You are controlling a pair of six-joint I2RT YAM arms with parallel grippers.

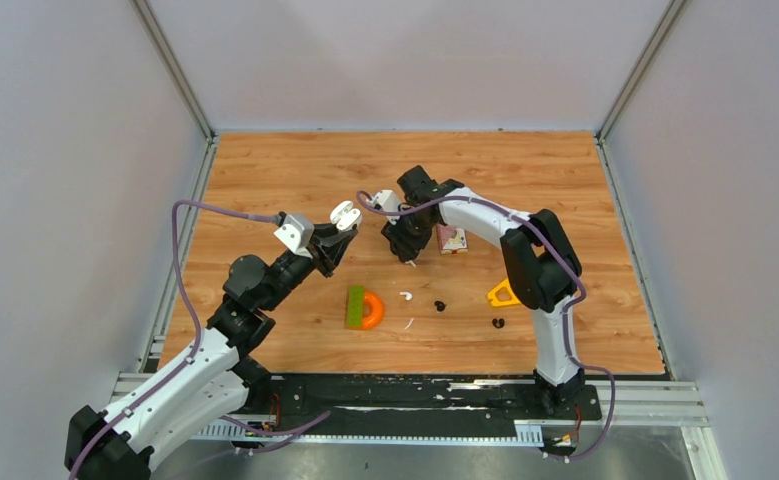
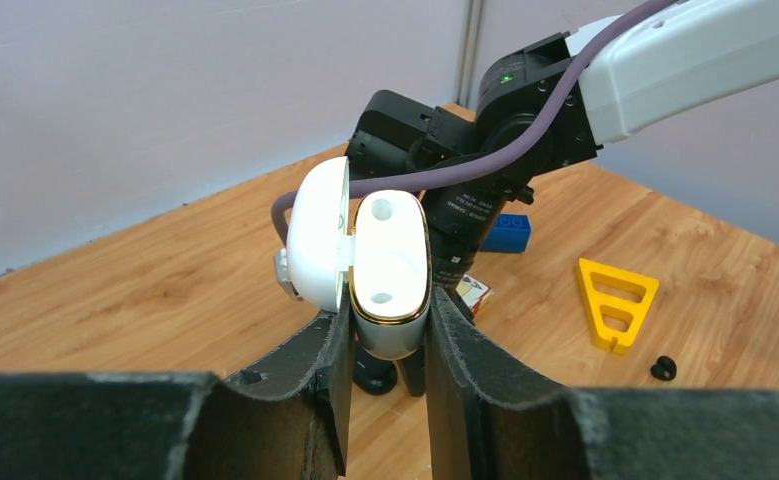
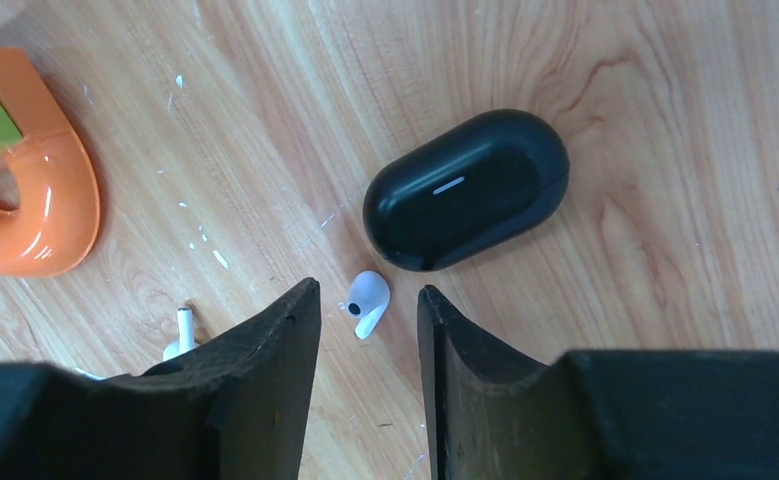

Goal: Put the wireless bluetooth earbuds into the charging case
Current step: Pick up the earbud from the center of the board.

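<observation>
The left gripper [image 2: 389, 305] clamps an open white charging case [image 2: 390, 262] aloft, while the right gripper [image 3: 367, 292] hangs with jaws parted over a white earbud [image 3: 370, 302] (lying beside a black case [image 3: 468, 190]) on the table [image 3: 665, 300].

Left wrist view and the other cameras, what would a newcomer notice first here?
The white charging case, lid flipped open, stands clamped in the left gripper, held up off the table. Then, in the right wrist view, a white earbud lies on the table between the open jaws of the right gripper, just beside a closed black case.
</observation>
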